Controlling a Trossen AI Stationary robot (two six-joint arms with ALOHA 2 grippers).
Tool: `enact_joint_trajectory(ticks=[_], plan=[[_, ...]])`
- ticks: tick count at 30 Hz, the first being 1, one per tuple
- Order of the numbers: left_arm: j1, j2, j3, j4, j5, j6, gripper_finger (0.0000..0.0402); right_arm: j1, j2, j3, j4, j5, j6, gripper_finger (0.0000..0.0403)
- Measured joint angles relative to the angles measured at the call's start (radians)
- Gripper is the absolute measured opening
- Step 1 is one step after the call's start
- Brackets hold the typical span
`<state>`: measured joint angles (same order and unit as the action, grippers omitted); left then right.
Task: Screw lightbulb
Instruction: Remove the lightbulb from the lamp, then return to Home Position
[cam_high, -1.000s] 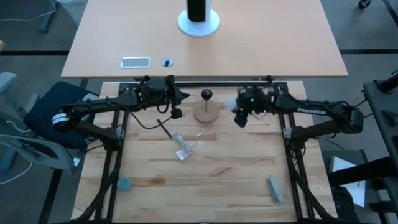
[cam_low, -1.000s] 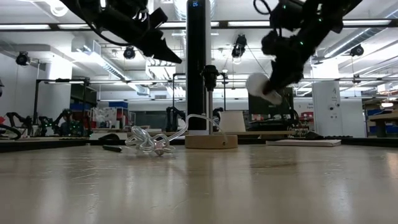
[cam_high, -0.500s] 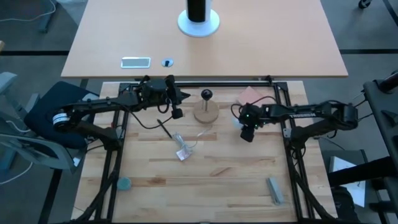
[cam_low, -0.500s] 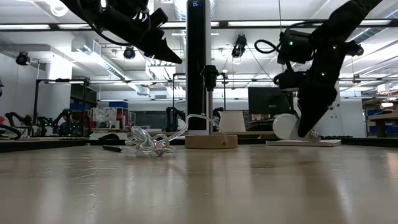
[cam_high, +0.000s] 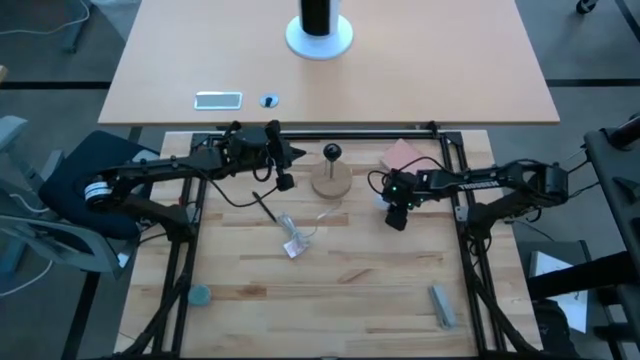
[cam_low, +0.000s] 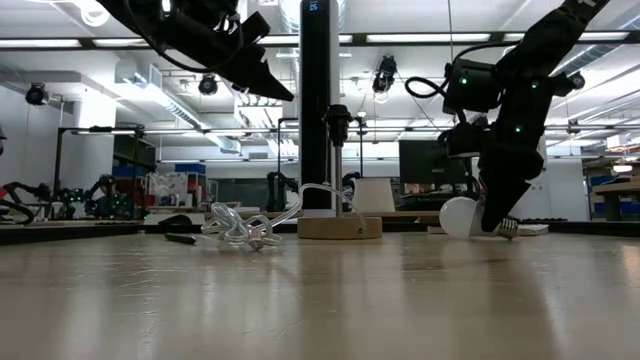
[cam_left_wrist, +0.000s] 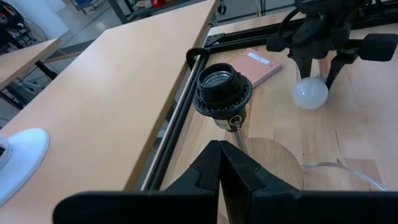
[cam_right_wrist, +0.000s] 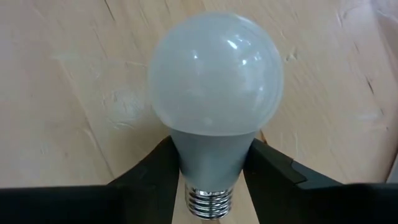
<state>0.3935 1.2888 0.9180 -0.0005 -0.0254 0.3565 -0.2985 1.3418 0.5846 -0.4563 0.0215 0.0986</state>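
While the lightbulb (cam_right_wrist: 214, 106) lies on the table (cam_high: 330, 280), the right hand (cam_right_wrist: 208, 180) straddles its neck.

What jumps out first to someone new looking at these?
The white lightbulb lying on the wooden table, with the right gripper down at it, fingers on either side of its grey neck. Next, the empty black socket on its round wooden base mid-table. The left gripper hangs shut just beside that socket.

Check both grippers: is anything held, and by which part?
The right gripper has the lightbulb between its fingers at the grey neck above the screw base, but whether they still clamp it cannot be told. The left gripper is shut on nothing.
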Motion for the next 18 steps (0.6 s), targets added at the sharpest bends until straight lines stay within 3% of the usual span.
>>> enact_joint_trajectory(ticks=[9, 18], plan=[[0.000, -0.010, 0.000, -0.018, 0.000, 0.000, 0.0000, 0.000, -0.058, 0.004, -0.031, -0.005, 0.010, 0.0188], [-0.002, -0.081, 0.000, -0.013, 0.000, -0.025, 0.0000, 0.000, -0.175, 0.045, -0.060, -0.011, -0.002, 0.0194]])
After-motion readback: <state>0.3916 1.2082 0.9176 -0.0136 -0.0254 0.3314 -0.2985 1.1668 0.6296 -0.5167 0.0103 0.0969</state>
